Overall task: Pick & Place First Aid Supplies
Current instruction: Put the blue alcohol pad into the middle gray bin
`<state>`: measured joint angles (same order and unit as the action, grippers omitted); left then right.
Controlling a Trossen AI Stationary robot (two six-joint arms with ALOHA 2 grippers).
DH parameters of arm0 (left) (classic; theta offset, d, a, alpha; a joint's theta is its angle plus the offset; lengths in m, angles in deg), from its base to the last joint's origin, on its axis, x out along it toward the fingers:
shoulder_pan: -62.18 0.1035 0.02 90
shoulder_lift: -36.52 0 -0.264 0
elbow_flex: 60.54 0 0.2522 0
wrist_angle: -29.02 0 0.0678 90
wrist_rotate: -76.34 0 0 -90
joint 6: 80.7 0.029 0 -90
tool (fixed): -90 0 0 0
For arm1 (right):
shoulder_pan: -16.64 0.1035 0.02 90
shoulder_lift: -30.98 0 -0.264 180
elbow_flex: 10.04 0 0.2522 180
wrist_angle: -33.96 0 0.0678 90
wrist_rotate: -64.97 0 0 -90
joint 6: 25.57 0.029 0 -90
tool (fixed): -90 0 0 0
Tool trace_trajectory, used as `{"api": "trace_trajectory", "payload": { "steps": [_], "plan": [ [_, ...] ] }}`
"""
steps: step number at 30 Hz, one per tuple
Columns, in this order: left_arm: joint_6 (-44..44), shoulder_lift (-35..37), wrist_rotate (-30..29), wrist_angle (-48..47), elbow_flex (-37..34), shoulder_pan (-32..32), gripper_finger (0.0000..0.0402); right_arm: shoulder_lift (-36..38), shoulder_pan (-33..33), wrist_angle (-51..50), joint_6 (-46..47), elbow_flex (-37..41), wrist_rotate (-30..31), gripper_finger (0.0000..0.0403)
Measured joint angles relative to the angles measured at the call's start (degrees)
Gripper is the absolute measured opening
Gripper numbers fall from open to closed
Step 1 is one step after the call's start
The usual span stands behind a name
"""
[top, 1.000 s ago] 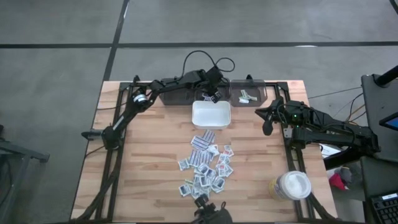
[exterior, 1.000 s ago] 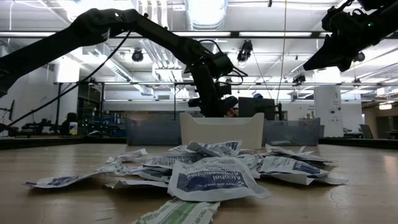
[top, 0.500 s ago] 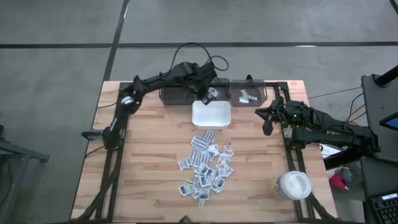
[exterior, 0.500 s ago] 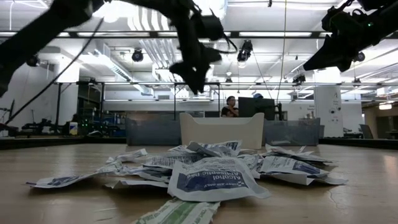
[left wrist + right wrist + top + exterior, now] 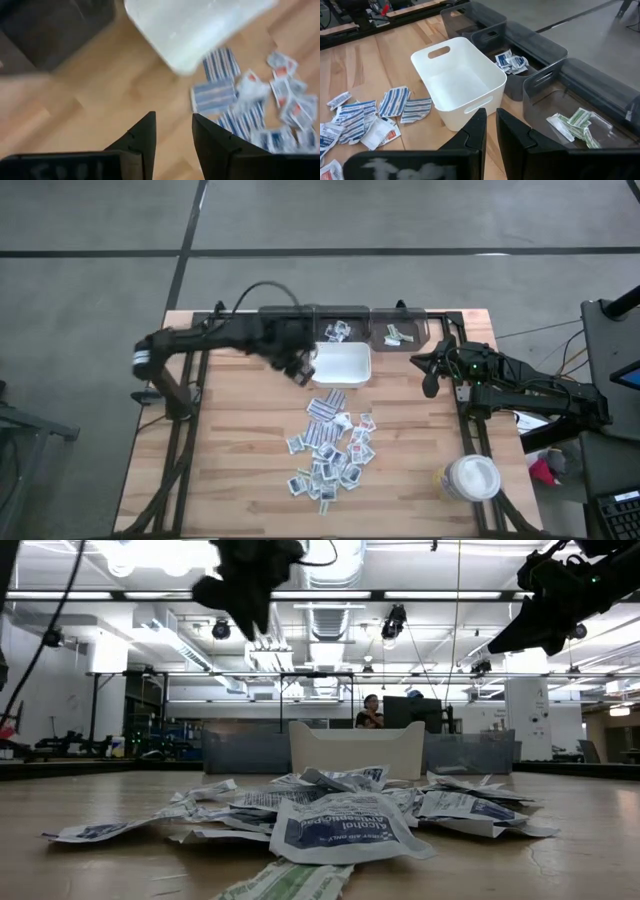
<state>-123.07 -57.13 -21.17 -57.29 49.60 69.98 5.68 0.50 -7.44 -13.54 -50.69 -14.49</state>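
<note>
The left gripper (image 5: 296, 367) hangs above bare wood just left of the white tray (image 5: 340, 364), its two fingers (image 5: 144, 137) set a narrow gap apart with nothing between them. The right gripper (image 5: 431, 377) waits raised over the table's right side, well clear of the tray, its fingers (image 5: 475, 131) also a slim gap apart and holding nothing. The wooden table (image 5: 240, 450) carries, along its far edge, three dark bins: the left bin (image 5: 465, 12) shows no contents from here, the middle bin (image 5: 340, 330) holds a few blue-printed packets (image 5: 511, 60), and the right bin (image 5: 400, 332) holds greenish-printed packets (image 5: 575, 122). The white tray stands just in front of the bins, with nothing showing inside. The heap of first aid supplies (image 5: 332, 448) lies scattered on the table nearer than the tray, blue-striped packets (image 5: 215, 96) closest to it and red-printed ones (image 5: 285, 95) farther off. A round white-lidded jar (image 5: 469, 478) sits near the table's front right corner.
</note>
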Motion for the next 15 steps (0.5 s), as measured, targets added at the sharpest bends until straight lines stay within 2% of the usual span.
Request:
{"api": "trace_trajectory", "payload": {
  "steps": [4, 9, 15],
  "plan": [
    [-8.5, 4.6, 0.0, 4.5, -8.5, -6.4, 0.0119, 0.0, 0.0, 0.0, 0.0, 0.0, 0.0, 0.0038],
    [-17.0, 6.8, 0.1, 14.4, -18.2, -13.7, 0.0119, 0.0, 0.0, 0.0, 0.0, 0.0, 0.0, 0.0038],
    [-17.5, 6.6, 0.2, 29.9, -27.9, -19.9, 0.0119, 0.0, 0.0, 0.0, 0.0, 0.0, 0.0, 0.0038]
  ]
}}
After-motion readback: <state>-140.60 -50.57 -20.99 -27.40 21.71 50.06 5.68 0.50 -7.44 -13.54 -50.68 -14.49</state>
